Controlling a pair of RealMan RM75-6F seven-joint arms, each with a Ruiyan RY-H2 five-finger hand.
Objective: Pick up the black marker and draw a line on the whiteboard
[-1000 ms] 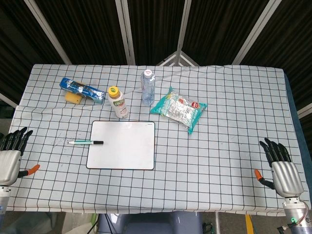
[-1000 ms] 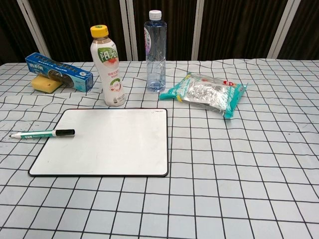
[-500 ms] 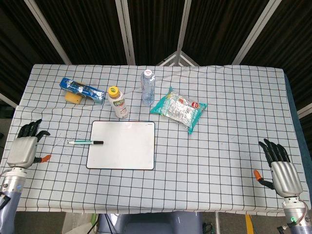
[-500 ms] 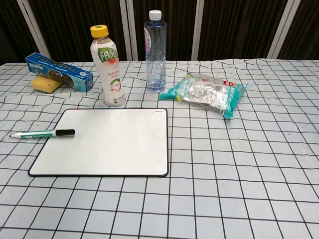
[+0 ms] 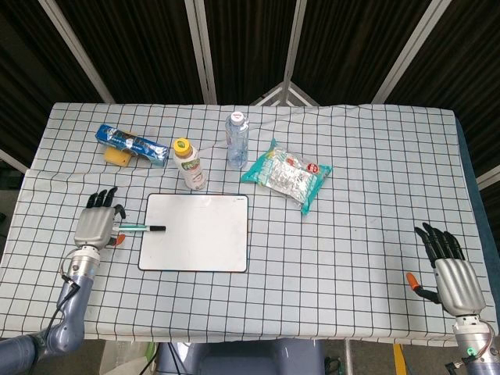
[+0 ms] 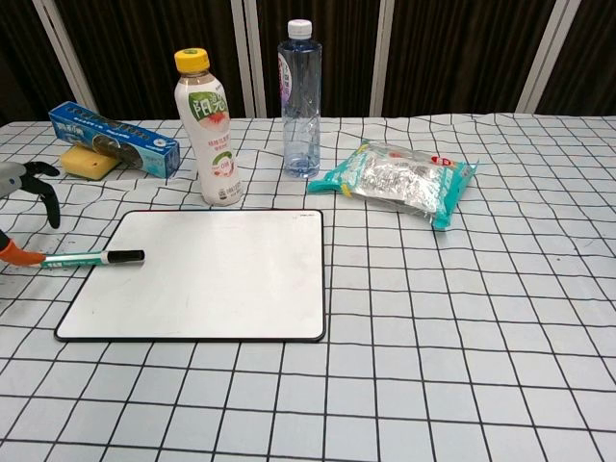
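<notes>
While the left hand [image 5: 95, 226] hovers over the marker's tail end, the scene reads as follows.

Left hand: fingers spread and pointing toward the far edge, palm down above the green barrel of the black marker [image 5: 139, 228]; whether it touches the marker cannot be told. In the chest view only dark fingertips [image 6: 46, 200], an orange thumb tip and a sliver of the grey hand show at the left border.

Black marker: lies flat, black cap resting on the left edge of the whiteboard [image 5: 195, 232], barrel reaching out over the checked tablecloth [image 5: 351, 195].

Whiteboard: flat, blank, near the table's middle.

Beyond the board: a yellow-capped drink bottle [image 6: 210, 130] stands upright just behind its far edge; a clear water bottle [image 6: 300, 101] stands upright beside it.

Far left: a blue packet [image 6: 114, 138] rests partly on a yellow sponge [image 6: 87, 161].

Right of the bottles: a teal-edged foil snack bag [image 6: 402, 179] lies flat.

Right hand [image 5: 449, 269]: near the table's right front corner, well apart from everything, fingers spread, holding nothing.
</notes>
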